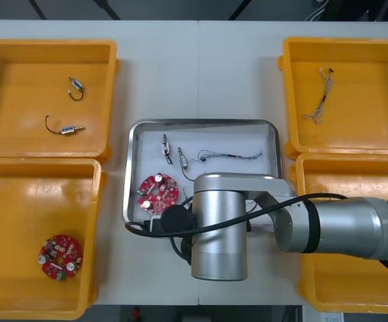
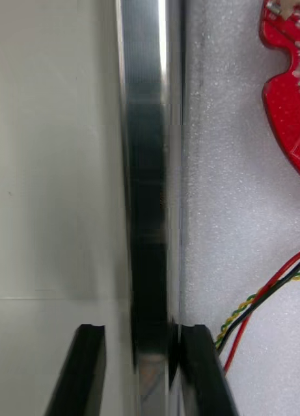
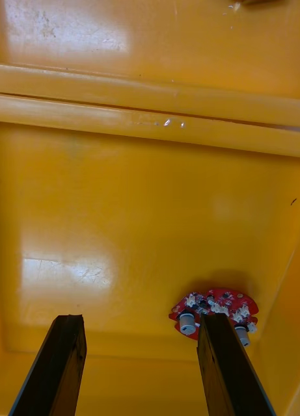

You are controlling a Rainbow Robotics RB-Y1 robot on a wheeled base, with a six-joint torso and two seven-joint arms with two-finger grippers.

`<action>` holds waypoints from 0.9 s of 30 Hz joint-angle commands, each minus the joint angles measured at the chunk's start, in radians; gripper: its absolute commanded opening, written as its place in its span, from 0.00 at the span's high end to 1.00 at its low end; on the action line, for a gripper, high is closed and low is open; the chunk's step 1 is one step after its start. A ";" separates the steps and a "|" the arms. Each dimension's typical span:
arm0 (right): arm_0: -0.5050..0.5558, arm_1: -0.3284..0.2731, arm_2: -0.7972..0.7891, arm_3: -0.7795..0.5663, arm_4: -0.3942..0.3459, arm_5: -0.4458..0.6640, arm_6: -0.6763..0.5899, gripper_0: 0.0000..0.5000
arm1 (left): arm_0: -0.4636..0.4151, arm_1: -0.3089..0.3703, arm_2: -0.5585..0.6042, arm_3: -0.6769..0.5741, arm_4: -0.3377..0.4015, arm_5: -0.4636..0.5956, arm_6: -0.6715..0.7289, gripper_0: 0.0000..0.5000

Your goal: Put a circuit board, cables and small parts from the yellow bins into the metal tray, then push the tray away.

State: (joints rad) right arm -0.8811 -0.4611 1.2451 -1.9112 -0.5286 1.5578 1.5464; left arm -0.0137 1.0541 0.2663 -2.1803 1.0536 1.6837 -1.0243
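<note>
The metal tray [image 1: 134, 168] lies mid-table, white inside. It holds a round red circuit board [image 1: 157, 194], two small metal parts [image 1: 166, 148], a thin blue and white cable [image 1: 227, 156] and a red and yellow cable [image 2: 267, 299]. My right arm [image 1: 219, 228] reaches across to the tray's near edge. In the right wrist view my right gripper [image 2: 142, 335] straddles the tray's shiny rim [image 2: 150, 195], one finger outside and one inside, closing on it. My left gripper [image 3: 143, 364] hangs open over the near left yellow bin [image 1: 19, 201], above a second red board [image 3: 215, 305].
The far left bin [image 1: 6, 67] holds two small metal parts with black cables [image 1: 66, 129]. A pale cable [image 1: 320, 100] lies in the far right bin [image 1: 382, 60]. My right arm covers part of the near right bin [image 1: 355, 174]. Bare table lies beyond the tray.
</note>
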 commanded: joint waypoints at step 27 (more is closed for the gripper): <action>-0.230 -0.024 0.017 0.075 0.018 -0.005 -0.017 1.00 | -0.012 0.043 0.024 -0.001 0.008 0.002 0.035 0.00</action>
State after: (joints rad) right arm -1.0464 -0.4720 1.2519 -1.8519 -0.5143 1.5549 1.5464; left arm -0.0137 1.0542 0.2663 -2.1802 1.0538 1.6837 -1.0243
